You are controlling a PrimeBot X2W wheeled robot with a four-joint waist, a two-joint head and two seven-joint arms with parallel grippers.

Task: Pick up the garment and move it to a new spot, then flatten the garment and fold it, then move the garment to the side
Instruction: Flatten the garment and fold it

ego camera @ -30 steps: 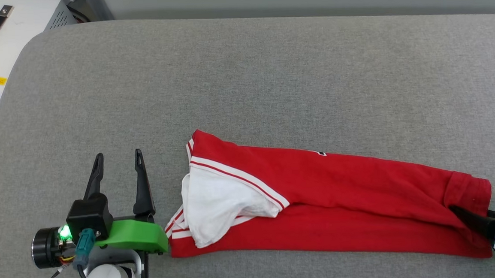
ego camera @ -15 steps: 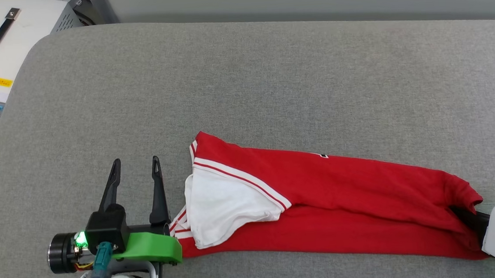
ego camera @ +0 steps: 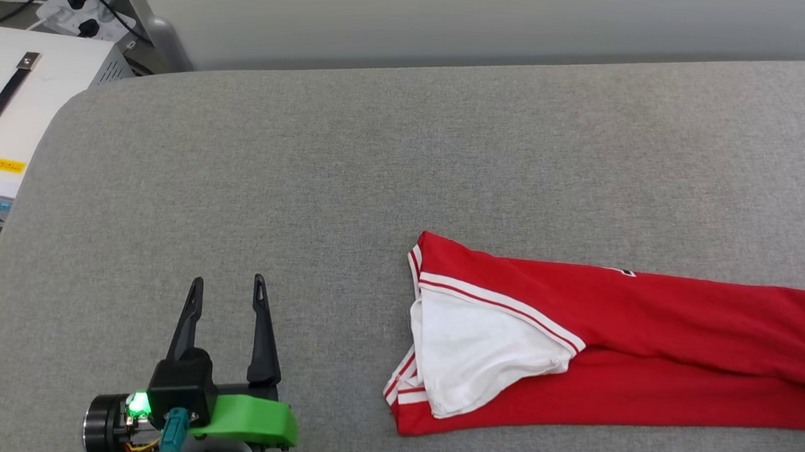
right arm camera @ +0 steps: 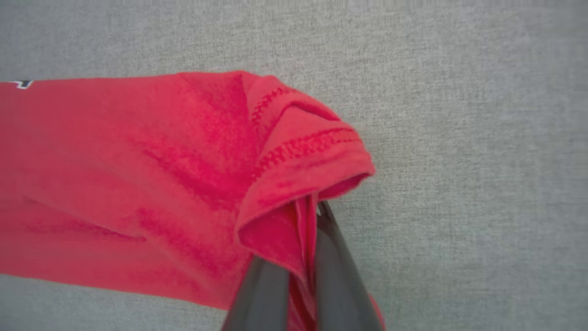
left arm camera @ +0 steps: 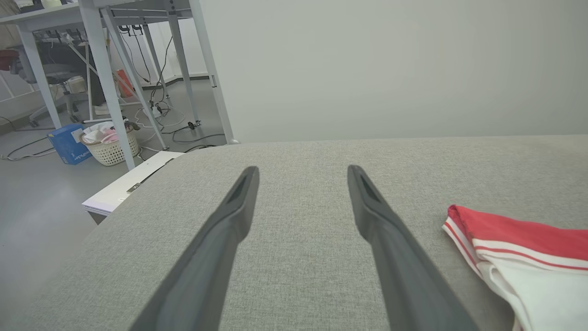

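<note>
The garment (ego camera: 661, 336) lies folded into a long red strip on the grey padded surface (ego camera: 371, 172), running off the right edge of the head view. A white sleeve (ego camera: 473, 347) with striped trim shows at its left end. My left gripper (ego camera: 228, 282) stands open and empty, well apart to the left of that end. The left wrist view has the left gripper (left arm camera: 303, 170) over bare cushion, with the garment (left arm camera: 519, 230) at the right. In the right wrist view my right gripper (right arm camera: 308, 216) is shut on the bunched red hem of the garment (right arm camera: 138, 161).
A white box with a black handle (ego camera: 11, 117) sits beyond the surface's rounded back-left corner, with a power strip (ego camera: 75, 8) behind it. A pale wall runs along the far edge. On the floor to the left stand table legs (left arm camera: 105, 69), a basket (left arm camera: 110, 147) and a blue box (left arm camera: 69, 142).
My right gripper has shut on the hem and dragged the garment to the right, away from the left gripper. The head view has also shifted. The left gripper stays open.
</note>
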